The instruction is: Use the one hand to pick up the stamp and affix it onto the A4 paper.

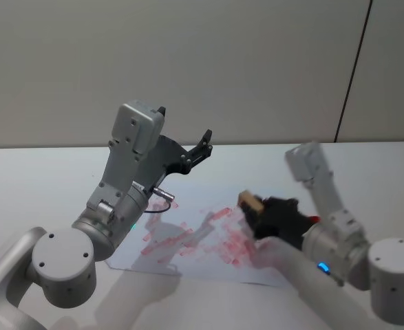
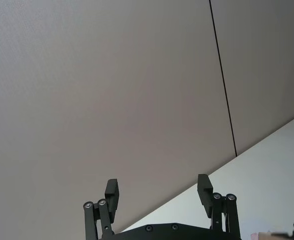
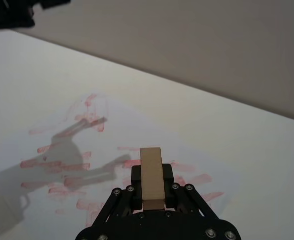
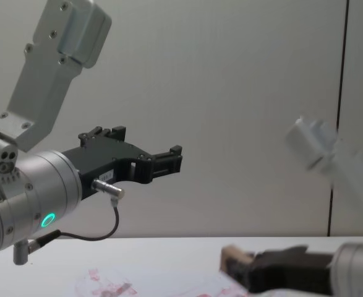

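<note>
Right gripper (image 3: 152,186) clamps stamp (image 3: 151,170) over A4 paper (image 3: 131,125); left gripper (image 2: 157,186) raised, gaping.

White table (image 1: 36,179); A4 paper (image 1: 202,258) flat on it, smeared with pinkish-red marks

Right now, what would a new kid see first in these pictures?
The A4 paper in the middle, smeared red all over, jumps out first. The right gripper is shut on the little wooden stamp over the paper's right side. The left gripper hangs open high on the left.
</note>
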Controlling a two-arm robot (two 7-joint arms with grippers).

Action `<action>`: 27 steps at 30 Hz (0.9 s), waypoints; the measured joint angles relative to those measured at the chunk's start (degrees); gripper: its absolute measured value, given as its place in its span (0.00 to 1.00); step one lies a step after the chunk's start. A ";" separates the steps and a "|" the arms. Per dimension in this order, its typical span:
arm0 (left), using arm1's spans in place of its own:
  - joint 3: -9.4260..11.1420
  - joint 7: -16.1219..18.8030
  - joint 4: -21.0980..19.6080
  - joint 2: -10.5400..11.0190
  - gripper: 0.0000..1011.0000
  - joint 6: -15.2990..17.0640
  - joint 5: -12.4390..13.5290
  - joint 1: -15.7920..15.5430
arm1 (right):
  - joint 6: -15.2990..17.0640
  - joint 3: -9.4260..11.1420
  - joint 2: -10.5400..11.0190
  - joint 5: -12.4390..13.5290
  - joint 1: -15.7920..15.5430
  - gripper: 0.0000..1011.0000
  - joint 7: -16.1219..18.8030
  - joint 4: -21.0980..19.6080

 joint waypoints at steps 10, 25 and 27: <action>0.00 0.00 0.00 0.00 0.99 0.00 0.00 0.00 | 1.95 3.43 3.93 4.98 -2.92 0.22 -3.65 -7.00; 0.00 0.00 0.00 0.00 0.99 0.00 0.00 0.00 | 4.33 6.16 8.73 6.57 -7.18 0.21 -5.96 -9.71; 0.00 0.00 0.00 0.00 0.99 0.00 0.00 0.00 | 4.43 6.28 9.00 6.48 -7.38 0.22 -5.97 -9.70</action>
